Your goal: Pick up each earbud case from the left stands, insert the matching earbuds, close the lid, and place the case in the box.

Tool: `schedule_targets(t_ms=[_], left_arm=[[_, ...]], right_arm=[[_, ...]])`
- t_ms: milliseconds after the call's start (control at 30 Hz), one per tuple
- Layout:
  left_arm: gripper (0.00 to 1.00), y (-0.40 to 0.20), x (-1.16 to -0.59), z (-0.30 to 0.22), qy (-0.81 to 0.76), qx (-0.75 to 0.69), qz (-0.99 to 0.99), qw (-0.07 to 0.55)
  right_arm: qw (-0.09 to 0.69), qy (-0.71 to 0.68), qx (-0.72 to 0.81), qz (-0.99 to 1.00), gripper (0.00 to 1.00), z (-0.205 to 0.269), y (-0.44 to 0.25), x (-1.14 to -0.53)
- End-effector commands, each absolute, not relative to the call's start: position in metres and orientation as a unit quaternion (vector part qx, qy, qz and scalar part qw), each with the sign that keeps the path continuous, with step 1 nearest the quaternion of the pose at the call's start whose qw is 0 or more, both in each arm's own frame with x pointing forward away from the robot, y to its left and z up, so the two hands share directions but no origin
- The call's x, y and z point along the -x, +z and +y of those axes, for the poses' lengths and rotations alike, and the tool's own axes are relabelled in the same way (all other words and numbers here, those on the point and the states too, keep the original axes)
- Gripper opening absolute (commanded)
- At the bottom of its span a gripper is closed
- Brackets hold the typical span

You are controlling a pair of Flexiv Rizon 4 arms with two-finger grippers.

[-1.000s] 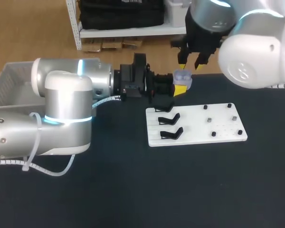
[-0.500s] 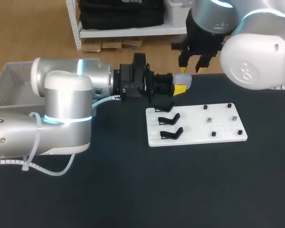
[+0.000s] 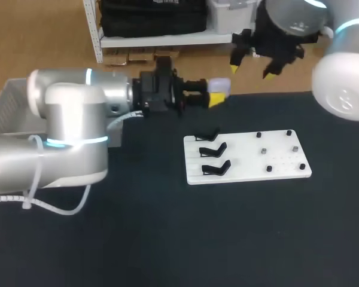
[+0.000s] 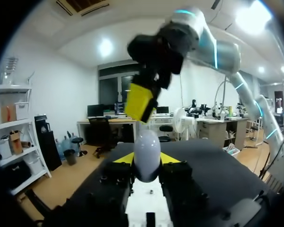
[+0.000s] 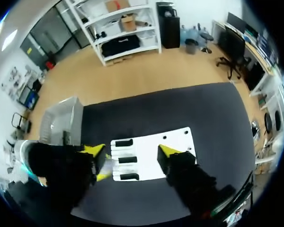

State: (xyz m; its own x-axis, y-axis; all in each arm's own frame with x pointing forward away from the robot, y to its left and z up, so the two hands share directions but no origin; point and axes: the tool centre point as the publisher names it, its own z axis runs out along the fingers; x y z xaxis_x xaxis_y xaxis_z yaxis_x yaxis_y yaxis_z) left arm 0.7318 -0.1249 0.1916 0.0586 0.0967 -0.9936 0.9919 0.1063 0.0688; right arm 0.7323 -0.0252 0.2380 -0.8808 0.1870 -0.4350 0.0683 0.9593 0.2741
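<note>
My left gripper (image 3: 216,95) is shut on a pale lavender earbud case (image 3: 218,87), holding it off the table behind the white stand board (image 3: 281,171). In the left wrist view the case (image 4: 146,150) stands upright between the yellow fingertips (image 4: 125,158), and its lid looks closed. My right gripper (image 3: 250,70) hangs open above and to the right of the case, holding nothing. One of its yellow fingers (image 4: 140,101) shows just above the case. In the right wrist view, that open gripper (image 5: 131,151) looks down on the board (image 5: 180,137).
Three black stands (image 3: 213,150) sit empty on the board's left side. Several small pegs (image 3: 263,151) stand on its right half. A grey bin (image 3: 7,106) is at the table's far left, also in the right wrist view (image 5: 61,120).
The right gripper has risen away from the case, moved right and opened wider. The left arm has carried the case a little back and to the left. The case lid went from open to closed.
</note>
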Motion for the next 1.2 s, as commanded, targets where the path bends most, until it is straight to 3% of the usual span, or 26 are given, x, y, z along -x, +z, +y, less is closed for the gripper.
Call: schedule_targets(t_ms=[33, 300, 767, 1200], left_arm=[[0.0, 0.206, -0.728, -0.084, -0.403, -0.501, 0.544, 0.539], [0.0, 0.216, -0.757, -0.003, -0.361, -0.476, 0.568, 0.566], [0.0, 0.2, -0.816, 0.129, -0.317, -0.455, 0.628, 0.546], [0.0, 0.127, -0.848, 0.192, -0.314, -0.427, 0.688, 0.495]], right_arm=[[0.286, 0.137, -0.091, 0.944, 1.0, -0.042, 0.23, -0.718], [0.272, 0.147, -0.127, 0.942, 1.0, -0.053, 0.207, -0.704], [0.267, 0.155, -0.14, 0.941, 1.0, -0.051, 0.201, -0.699], [0.267, 0.155, -0.14, 0.941, 1.0, -0.051, 0.201, -0.699]])
